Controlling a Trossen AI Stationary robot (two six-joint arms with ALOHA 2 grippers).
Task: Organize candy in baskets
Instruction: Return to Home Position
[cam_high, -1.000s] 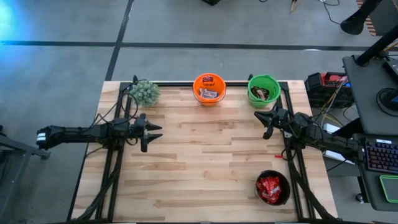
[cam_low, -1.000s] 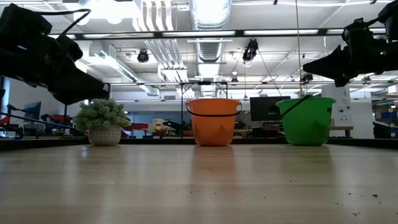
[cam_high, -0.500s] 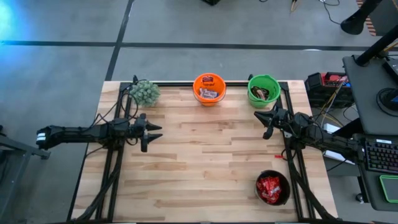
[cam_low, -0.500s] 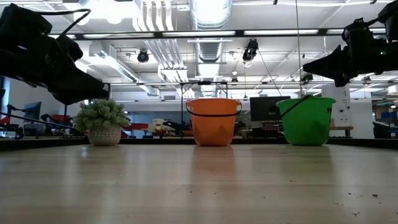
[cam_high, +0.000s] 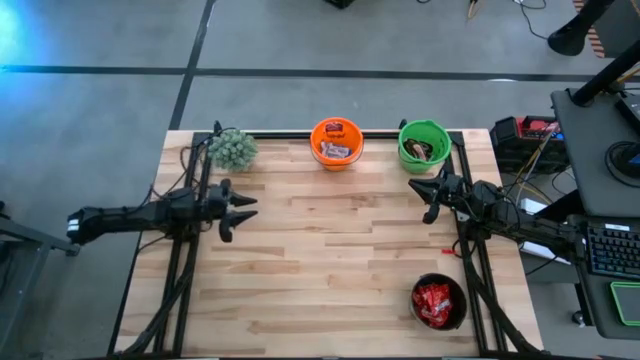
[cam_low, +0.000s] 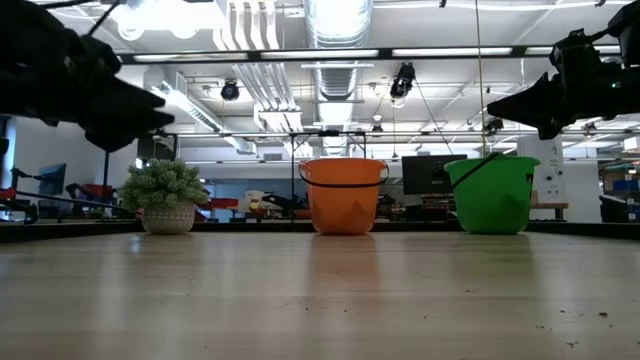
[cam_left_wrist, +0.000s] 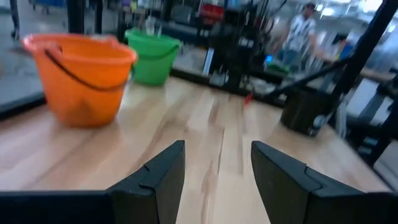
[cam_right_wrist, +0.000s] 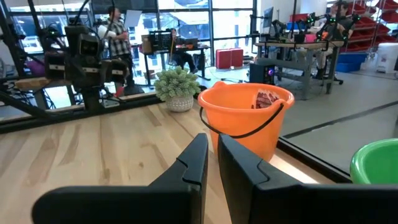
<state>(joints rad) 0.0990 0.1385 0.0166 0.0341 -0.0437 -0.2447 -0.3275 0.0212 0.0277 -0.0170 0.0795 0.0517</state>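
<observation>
While candy (cam_high: 434, 302) is seen in the black basket (cam_high: 439, 277), the left gripper (cam_high: 250, 208) is held partly open above the table (cam_high: 330, 260); the right gripper (cam_high: 420, 192) seems nearly closed.

Two slim, jointed robot arms, mostly matte black

The left arm (cam_high: 140, 215), at the pale wooden tabletop's (cam_high: 330, 260) 9 o'clock edge, is a narrow black tube with a pale grey patch at its outer end and thin black cables looping beside it. The left end effector (cam_high: 248, 208) ends in pointed black prongs, and its fingers (cam_left_wrist: 158, 180) are broad angular wedges with stepped inner faces. The right arm (cam_high: 520, 225), at 3 o'clock, is chunkier. The right end effector (cam_high: 420, 192) has similarly faceted black fingers (cam_right_wrist: 189, 168).
</observation>
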